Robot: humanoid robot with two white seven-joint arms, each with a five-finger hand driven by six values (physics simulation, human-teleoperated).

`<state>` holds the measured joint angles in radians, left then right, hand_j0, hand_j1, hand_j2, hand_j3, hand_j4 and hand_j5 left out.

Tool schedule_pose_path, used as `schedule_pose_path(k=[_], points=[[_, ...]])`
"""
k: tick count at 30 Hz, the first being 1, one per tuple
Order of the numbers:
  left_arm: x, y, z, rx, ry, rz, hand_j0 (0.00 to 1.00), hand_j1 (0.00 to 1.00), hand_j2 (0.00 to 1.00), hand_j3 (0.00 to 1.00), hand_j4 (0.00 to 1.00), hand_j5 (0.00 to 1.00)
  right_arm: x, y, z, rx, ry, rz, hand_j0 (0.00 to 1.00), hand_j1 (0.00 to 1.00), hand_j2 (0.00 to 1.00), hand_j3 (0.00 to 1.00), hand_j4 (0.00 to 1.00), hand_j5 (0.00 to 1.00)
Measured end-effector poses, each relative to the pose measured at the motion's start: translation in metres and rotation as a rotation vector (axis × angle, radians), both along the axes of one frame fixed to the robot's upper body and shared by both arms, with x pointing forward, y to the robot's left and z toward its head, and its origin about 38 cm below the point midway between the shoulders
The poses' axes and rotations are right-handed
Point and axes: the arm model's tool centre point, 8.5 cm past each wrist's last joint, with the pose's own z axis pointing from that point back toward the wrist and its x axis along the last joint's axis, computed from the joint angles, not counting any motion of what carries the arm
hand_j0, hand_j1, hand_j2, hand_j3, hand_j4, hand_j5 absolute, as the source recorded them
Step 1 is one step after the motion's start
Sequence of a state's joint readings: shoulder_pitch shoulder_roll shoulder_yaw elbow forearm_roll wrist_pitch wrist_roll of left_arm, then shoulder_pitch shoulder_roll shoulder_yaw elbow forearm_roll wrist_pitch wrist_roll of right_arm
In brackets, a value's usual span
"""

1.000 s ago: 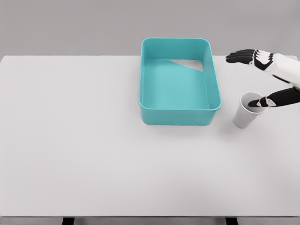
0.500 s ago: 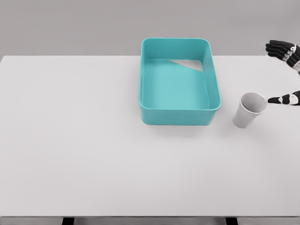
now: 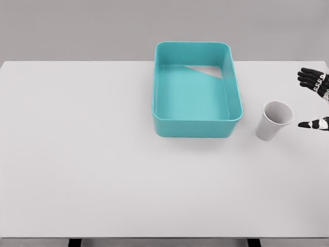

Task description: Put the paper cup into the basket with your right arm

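Note:
A white paper cup (image 3: 272, 120) stands on the white table (image 3: 103, 170), just right of the teal basket (image 3: 197, 125), with its mouth tilted toward me. The basket is empty. My right hand (image 3: 314, 100) shows only partly at the right edge of the head view, to the right of the cup and apart from it. Its black fingers (image 3: 310, 77) are spread above and its thumb (image 3: 311, 124) points toward the cup's rim, holding nothing. The left arm is out of view.
The table's far edge runs just behind the basket, against a grey wall. The near edge lies at the bottom of the picture.
My right hand has drawn back to the right, away from the cup; its thumb left the cup's rim. The cup and basket have stayed in place.

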<state>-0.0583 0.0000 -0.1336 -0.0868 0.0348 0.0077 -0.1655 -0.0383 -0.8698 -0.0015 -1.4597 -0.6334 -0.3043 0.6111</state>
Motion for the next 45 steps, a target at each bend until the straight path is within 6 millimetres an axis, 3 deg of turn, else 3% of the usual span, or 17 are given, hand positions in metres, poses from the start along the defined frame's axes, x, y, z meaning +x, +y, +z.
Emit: schedule_pose_path(k=[9,17,31,45], points=[[0.000,0.000,0.000,0.000,-0.001,0.000,1.00,1.00,1.00,1.00,1.00,1.00,0.000,-0.007,-0.042,0.067,0.080,-0.061,1.00,1.00,1.00,1.00,1.00,1.00],[0.000,0.000,0.000,0.000,-0.001,0.000,1.00,1.00,1.00,1.00,1.00,1.00,-0.001,-0.005,-0.067,0.131,0.115,-0.097,1.00,1.00,1.00,1.00,1.00,1.00],[0.000,0.000,0.000,0.000,-0.001,0.000,1.00,1.00,1.00,1.00,1.00,1.00,-0.004,-0.004,-0.099,0.186,0.165,-0.145,1.00,1.00,1.00,1.00,1.00,1.00],[0.000,0.000,0.000,0.000,-0.001,0.000,1.00,1.00,1.00,1.00,1.00,1.00,0.001,0.008,-0.112,0.217,0.175,-0.146,1.00,1.00,1.00,1.00,1.00,1.00]])
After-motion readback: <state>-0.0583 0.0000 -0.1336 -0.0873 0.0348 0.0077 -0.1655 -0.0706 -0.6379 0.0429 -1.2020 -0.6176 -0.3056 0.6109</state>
